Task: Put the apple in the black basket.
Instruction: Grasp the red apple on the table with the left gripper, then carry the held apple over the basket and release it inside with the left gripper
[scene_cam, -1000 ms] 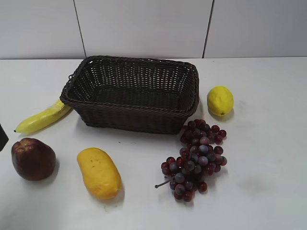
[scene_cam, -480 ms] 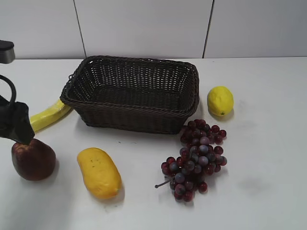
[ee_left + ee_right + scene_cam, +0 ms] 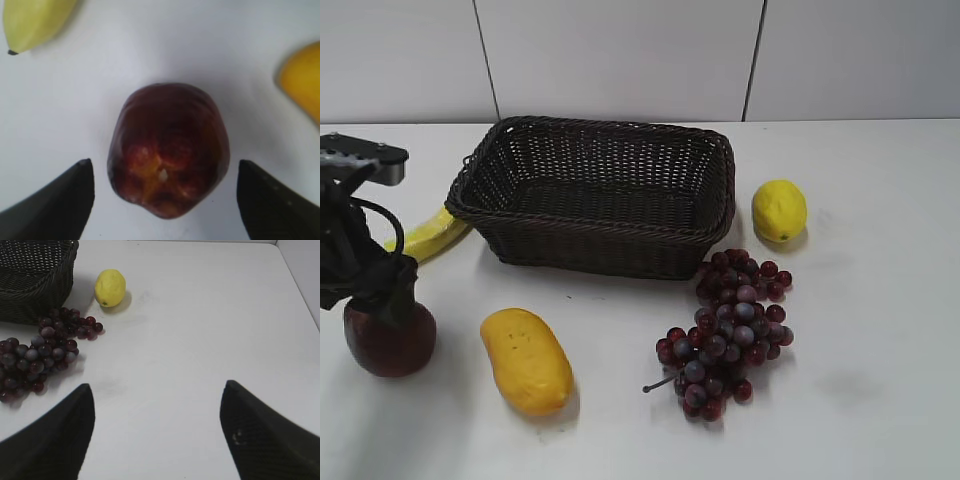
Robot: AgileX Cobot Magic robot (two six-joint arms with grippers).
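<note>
1. Exterior view: left gripper (image 3: 382, 300) sits directly over the apple (image 3: 390, 340) at the table's (image 3: 880, 330) front-left, and its body hides the apple's top. The black basket (image 3: 595, 195) is behind and to the right, nothing in it. A banana (image 3: 428, 236) lies against the basket's left end, a mango (image 3: 526, 360) is just right of the apple, grapes (image 3: 728, 330) and a lemon (image 3: 779, 210) are right of the basket. Right arm is out of shot here.
2. Left wrist view: apple (image 3: 168, 149) is centred between the two fingertips (image 3: 57, 206), dimpled top facing the camera. Jaws are wide apart with white table visible on both sides, so no contact yet. Banana tip (image 3: 35, 22) is top-left, mango edge (image 3: 302, 80) at right; both are clear of the fingers.
3. Right wrist view: right gripper (image 3: 157, 435) has its jaws spread, holds nothing, and hovers over bare table. Basket corner (image 3: 35, 280), grapes (image 3: 37, 352) and lemon (image 3: 110, 287) are all well ahead of it.
4. Step, as I read it: pre-grasp on the apple, transfer not started.
5. Next move likely needs a slight descent so the pads straddle the widest part, then close. Lift must clear the basket rim and avoid the banana on the way in.
</note>
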